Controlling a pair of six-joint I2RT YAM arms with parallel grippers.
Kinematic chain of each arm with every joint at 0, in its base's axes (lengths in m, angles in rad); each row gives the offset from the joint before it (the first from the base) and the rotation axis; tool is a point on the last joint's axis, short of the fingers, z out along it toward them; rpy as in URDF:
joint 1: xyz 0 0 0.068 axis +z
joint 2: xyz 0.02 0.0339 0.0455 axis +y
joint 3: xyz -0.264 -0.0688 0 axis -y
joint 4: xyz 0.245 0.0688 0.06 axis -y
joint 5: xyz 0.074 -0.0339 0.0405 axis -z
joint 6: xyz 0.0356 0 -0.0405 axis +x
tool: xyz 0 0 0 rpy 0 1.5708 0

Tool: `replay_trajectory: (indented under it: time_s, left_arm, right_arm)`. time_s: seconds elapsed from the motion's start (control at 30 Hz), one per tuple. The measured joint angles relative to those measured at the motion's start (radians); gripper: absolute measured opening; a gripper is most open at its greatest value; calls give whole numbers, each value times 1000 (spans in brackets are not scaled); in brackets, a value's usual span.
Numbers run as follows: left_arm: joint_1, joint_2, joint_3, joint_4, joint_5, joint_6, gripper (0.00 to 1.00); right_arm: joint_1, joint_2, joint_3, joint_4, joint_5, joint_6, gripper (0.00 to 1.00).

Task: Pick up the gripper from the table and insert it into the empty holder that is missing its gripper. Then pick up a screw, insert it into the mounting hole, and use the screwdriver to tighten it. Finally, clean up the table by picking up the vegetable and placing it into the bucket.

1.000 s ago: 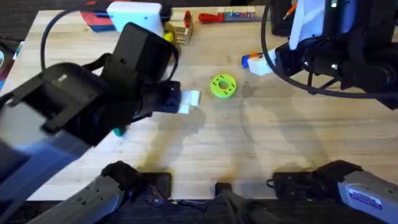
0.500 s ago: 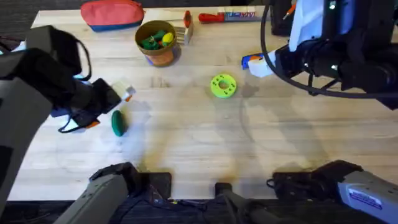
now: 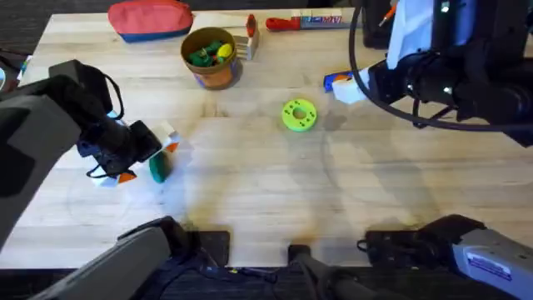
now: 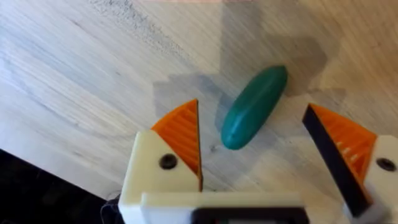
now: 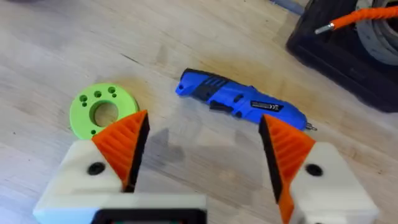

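We see the vegetable (image 4: pixel 254 107), a smooth dark-green pod with rounded ends, lying flat on the pale wooden bench (image 3: pixel 275 183) toward its left side, casting a soft shadow. The left pincer (image 4: pixel 254 149) hangs right over it, released, its orange ribbed pads (image 4: pixel 181 134) spread to either side of the pod without touching it. Farther back stands the bucket (image 3: pixel 211 57), a round tan cup already holding green and yellow pieces, with a red pouch (image 3: pixel 151 18) beside it. Near the middle lies a lime-green ring (image 3: pixel 299 115). The right pincer (image 5: pixel 200 146) is also released, above bare wood, with the blue screwdriver (image 5: pixel 241 101) just beyond its fingertips.
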Motion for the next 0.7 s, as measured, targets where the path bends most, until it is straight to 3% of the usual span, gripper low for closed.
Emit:
replay_trajectory:
  time_s: [0.03, 0.1, 0.17, 0.27, 0.33, 0.6, 0.7]
  left_arm:
    - [0, 14, -3, 10, 0, 1, 988]
    - [0, 70, -17, 28, 0, 6, 795]
    - [0, 88, -23, 27, 2, 7, 543]
    - [0, 91, -23, 28, 0, 9, 72]
    - [0, 90, -22, 29, 0, 11, 21]
    - [0, 90, -7, 2, -9, 19, 27]
    - [-42, 89, 94, -40, -20, 20, 27]
  right_arm:
    - [0, 0, 0, 0, 0, 1, 992]
    - [0, 0, 0, 0, 0, 3, 991]
    - [0, 0, 0, 0, 0, 3, 991]
    - [0, 0, 0, 0, 0, 6, 991]
    - [0, 0, 0, 0, 0, 6, 991]
    - [0, 0, 0, 0, 0, 6, 991]
    - [0, 0, 0, 0, 0, 6, 991]
